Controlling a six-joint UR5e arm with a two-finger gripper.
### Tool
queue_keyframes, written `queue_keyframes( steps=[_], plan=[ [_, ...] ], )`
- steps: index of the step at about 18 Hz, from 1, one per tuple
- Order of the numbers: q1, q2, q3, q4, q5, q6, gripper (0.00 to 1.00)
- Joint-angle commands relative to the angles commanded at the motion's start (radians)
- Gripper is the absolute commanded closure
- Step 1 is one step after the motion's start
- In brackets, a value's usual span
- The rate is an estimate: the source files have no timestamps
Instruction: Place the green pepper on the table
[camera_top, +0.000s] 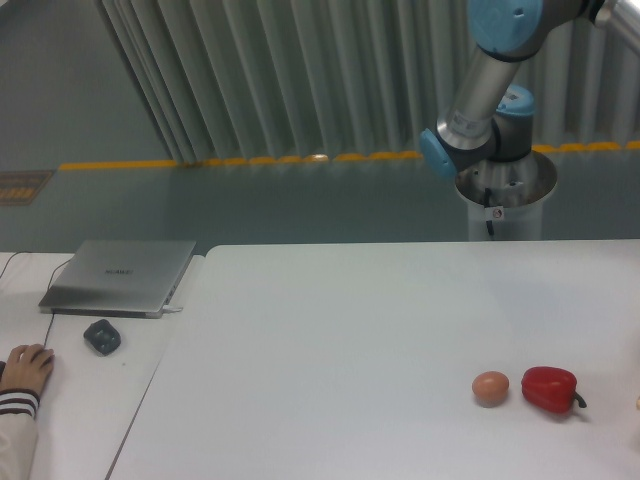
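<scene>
You see the white table (330, 330) carrying a red pepper (550, 389) with a tan ball (490, 387) just beside it. The green pepper and the gripper lie outside the view; only the arm (490, 90) shows, cut off at the top. On the adjoining desk (75, 390): closed laptop (120, 276), mouse (102, 335), a person's hand (27, 365).

The white table (350, 330) bears a tan egg-like ball (490, 388) just beside a red pepper (550, 390).
</scene>
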Motion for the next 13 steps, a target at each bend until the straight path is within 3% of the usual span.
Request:
queue_keyframes(
  steps=[13],
  plan=[
    [-0.005, -0.032, -0.003, 0.029, 0.0, -0.005, 0.0]
  ],
)
